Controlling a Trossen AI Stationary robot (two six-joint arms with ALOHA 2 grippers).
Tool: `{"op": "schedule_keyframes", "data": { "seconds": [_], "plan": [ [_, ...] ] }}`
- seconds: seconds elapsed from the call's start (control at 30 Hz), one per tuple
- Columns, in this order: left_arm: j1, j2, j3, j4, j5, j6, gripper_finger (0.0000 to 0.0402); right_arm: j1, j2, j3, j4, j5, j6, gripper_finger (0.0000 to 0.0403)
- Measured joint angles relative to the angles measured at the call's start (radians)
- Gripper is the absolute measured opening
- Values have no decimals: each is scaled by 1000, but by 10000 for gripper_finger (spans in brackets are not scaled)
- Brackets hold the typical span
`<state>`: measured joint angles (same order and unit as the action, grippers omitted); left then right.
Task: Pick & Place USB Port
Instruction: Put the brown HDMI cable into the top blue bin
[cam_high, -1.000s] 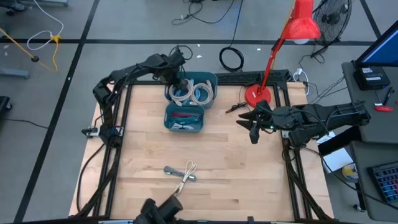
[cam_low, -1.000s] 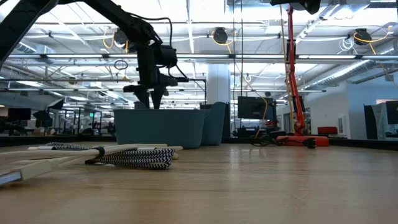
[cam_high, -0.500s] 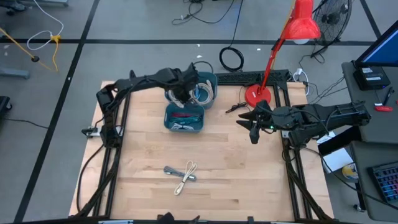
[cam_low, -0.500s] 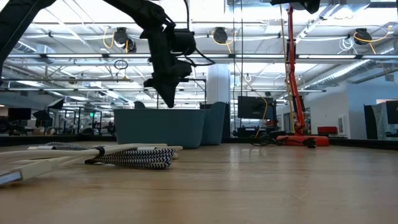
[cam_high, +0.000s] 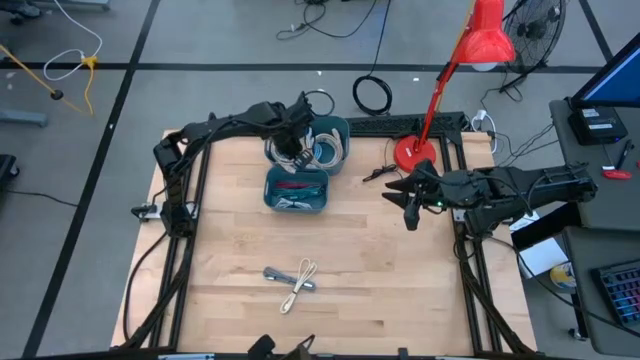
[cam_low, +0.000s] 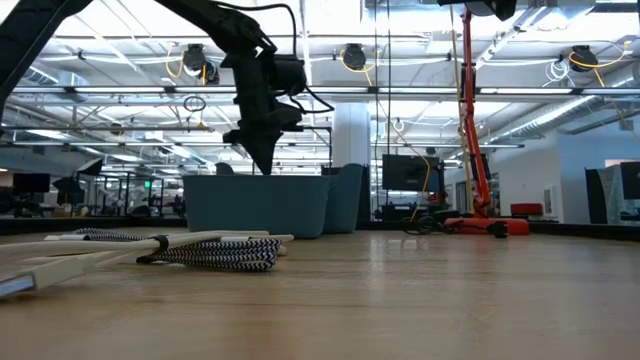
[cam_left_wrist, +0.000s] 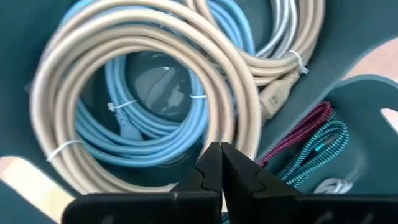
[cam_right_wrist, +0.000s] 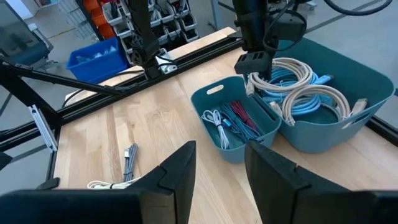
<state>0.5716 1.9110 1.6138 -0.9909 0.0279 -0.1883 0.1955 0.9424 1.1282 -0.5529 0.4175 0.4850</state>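
A big teal bin (cam_high: 341, 126) at the table's far middle holds coiled cables: a beige coil (cam_left_wrist: 244, 106), a light-blue coil (cam_left_wrist: 155, 134) and another beige coil (cam_left_wrist: 292, 56). My left gripper (cam_high: 291, 143) hangs over this bin, tilted, at about rim height in the low view (cam_low: 262, 165). It is shut (cam_left_wrist: 219, 163), with nothing seen between its fingers. A small teal bin (cam_high: 270, 190) in front of it holds braided cables (cam_left_wrist: 311, 134). A tied cable bundle (cam_high: 298, 280) lies on the near part of the table. My right gripper (cam_high: 408, 207) waits open at the right.
A red desk lamp's base (cam_high: 415, 152) stands at the far right corner, with a small black cable end (cam_high: 378, 173) beside it. The black frame rails (cam_high: 185, 200) run along the table's sides. Bare wood lies between the bins and the near bundle.
My left gripper has shut over the big bin. It has tipped from upright to slanted and shifted slightly toward the table's right edge, then back a little. Nothing has come up with it. The cables and bins stay where they were.
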Motion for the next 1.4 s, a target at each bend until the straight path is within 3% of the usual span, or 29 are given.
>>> {"op": "schedule_keyframes", "data": {
  "seconds": [0.3, 0.47, 0.87, 1.3, 1.4],
  "plan": [
    [-7, 0, 0, 1, -7, 4, 0, 0, 0, 0, -5, 6, 0, 130],
    [-5, 47, 0, -3, 32, -4, 0, 0, 0, 0, -5, 27, -2, 130],
    [2, 122, 0, 27, -3, 12, 0, 0, 0, 0, -13, 27, -1, 130],
    [94, 27, -1, 114, 48, -23, 0, 0, 0, 0, -12, 27, 8, 130],
    [111, 18, -1, 106, 132, -25, 0, 0, 0, 0, -12, 27, 8, 130]
  ]
}}
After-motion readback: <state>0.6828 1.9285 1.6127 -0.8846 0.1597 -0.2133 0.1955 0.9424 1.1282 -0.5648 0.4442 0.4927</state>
